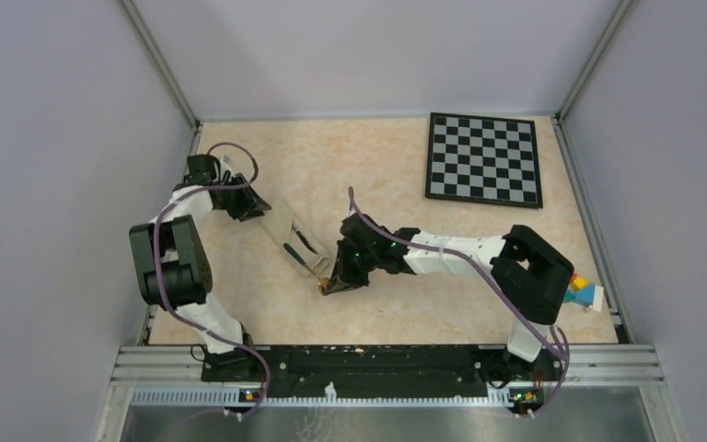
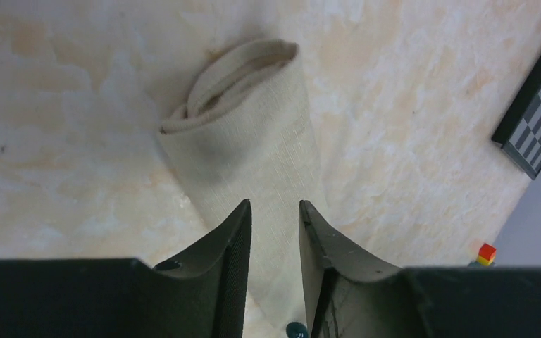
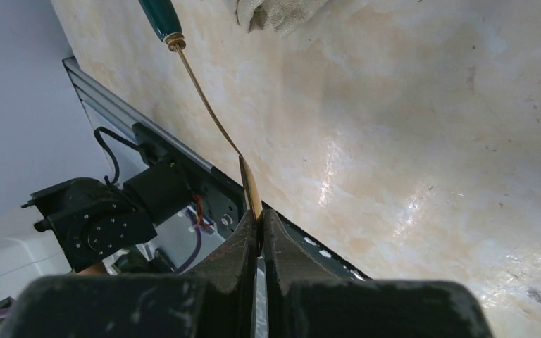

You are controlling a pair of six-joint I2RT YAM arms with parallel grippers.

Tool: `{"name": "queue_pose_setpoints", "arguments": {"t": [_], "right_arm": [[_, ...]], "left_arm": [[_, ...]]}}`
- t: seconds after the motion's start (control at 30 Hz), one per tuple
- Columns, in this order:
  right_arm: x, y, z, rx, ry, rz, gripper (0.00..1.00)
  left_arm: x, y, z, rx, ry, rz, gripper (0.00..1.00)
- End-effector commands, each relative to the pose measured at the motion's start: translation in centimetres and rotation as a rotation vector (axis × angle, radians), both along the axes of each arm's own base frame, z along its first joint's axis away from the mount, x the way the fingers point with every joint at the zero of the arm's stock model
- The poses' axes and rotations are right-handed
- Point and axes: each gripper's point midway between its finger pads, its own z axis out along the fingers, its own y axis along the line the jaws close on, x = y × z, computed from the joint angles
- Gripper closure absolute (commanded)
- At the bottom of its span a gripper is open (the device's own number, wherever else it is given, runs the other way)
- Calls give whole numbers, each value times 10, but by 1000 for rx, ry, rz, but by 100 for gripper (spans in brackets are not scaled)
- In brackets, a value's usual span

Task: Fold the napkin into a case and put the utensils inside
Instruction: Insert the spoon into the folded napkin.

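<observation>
The napkin (image 1: 287, 232) lies folded as a long narrow case between the arms. In the left wrist view the case (image 2: 253, 141) shows a layered open end at the top. My left gripper (image 2: 275, 205) is open, its fingers just over the case's near part; in the top view it (image 1: 256, 208) sits at the case's upper-left end. My right gripper (image 3: 260, 215) is shut on the gold bowl of the spoon (image 3: 211, 105). The spoon's dark teal handle (image 3: 160, 17) reaches to the cloth's edge (image 3: 276, 14). In the top view the right gripper (image 1: 331, 282) is at the case's lower-right end. A second dark-handled utensil lies on the case beside the spoon's handle.
A black-and-white checkered board (image 1: 484, 158) lies at the back right. Small coloured blocks (image 1: 582, 293) sit at the right edge by the right arm's elbow. The metal rail (image 1: 377, 359) runs along the table's near edge.
</observation>
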Motion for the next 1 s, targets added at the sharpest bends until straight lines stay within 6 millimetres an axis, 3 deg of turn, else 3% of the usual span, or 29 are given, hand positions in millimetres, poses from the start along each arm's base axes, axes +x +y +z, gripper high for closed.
{"name": "queue_pose_setpoints", "arguments": {"t": [0.0, 0.2, 0.37, 0.5, 0.97], "right_arm": [[7, 16, 15, 50, 50, 16, 100], [19, 17, 11, -5, 77, -3, 100], [25, 11, 4, -33, 98, -30, 100], [30, 11, 0, -52, 102, -40, 100], [56, 25, 2, -57, 76, -73, 100]], "left_arm": [[34, 9, 25, 43, -129, -44, 65], [46, 9, 15, 20, -112, -54, 74], [45, 13, -5, 33, -61, -45, 79], [46, 13, -16, 39, -57, -50, 88], [31, 23, -56, 84, 58, -14, 95]]}}
